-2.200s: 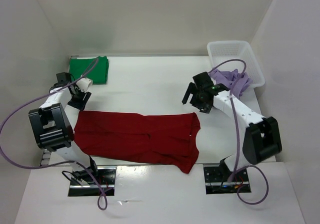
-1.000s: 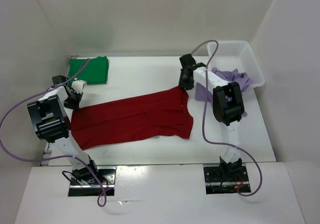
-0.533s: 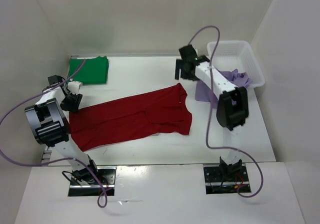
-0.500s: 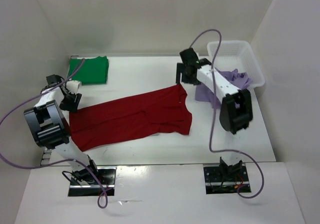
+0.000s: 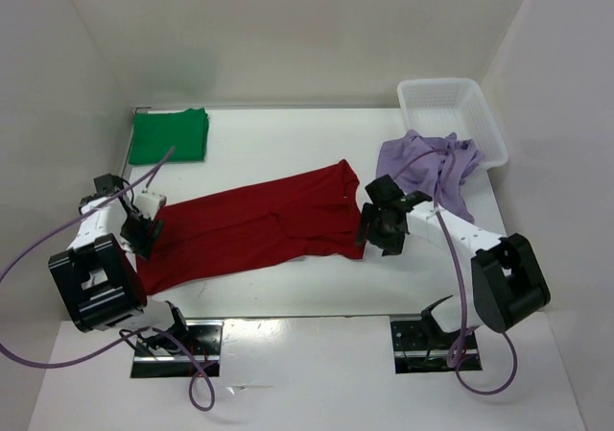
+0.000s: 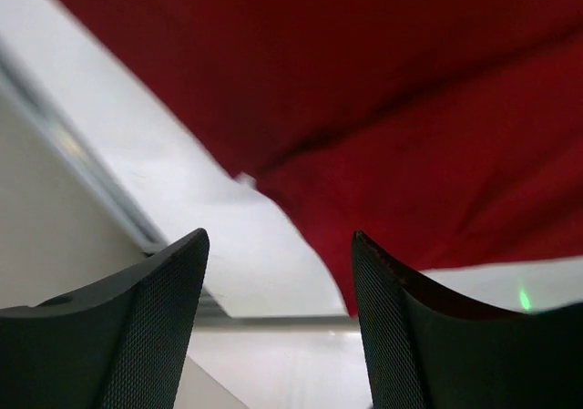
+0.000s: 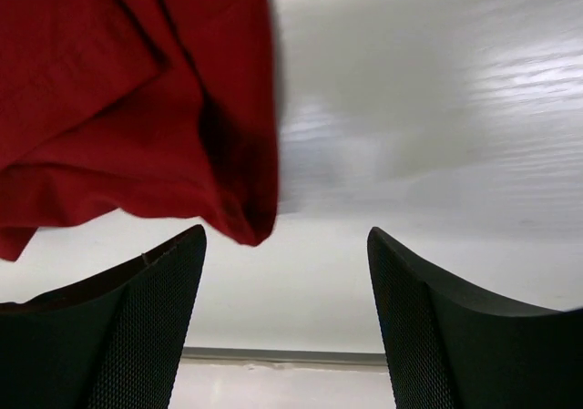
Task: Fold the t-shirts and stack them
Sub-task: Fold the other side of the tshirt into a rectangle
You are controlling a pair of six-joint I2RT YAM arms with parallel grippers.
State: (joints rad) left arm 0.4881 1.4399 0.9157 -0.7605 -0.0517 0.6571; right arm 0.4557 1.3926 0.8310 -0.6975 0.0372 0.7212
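Observation:
The dark red t-shirt (image 5: 259, 225) lies spread slantwise across the middle of the table, its neck end toward the back right. My left gripper (image 5: 144, 227) stands open at the shirt's left end with nothing between its fingers; the left wrist view shows the red cloth (image 6: 383, 90) just ahead of the left gripper (image 6: 278, 327). My right gripper (image 5: 376, 233) is open beside the shirt's right lower corner. That red corner (image 7: 118, 108) hangs ahead of the right gripper (image 7: 287, 327), untouched. The green t-shirt (image 5: 171, 135) lies folded at the back left. The lavender t-shirt (image 5: 427, 167) spills from the basket.
A white lattice basket (image 5: 451, 100) stands at the back right against the wall. White walls close in the table on three sides. A metal strip runs along the table's left edge (image 6: 100, 186). Purple cables loop off both arms.
Both grippers have opened and let go of the red t-shirt. The right arm swung from the back of the table down to the shirt's near right corner. The left gripper moved nearer.

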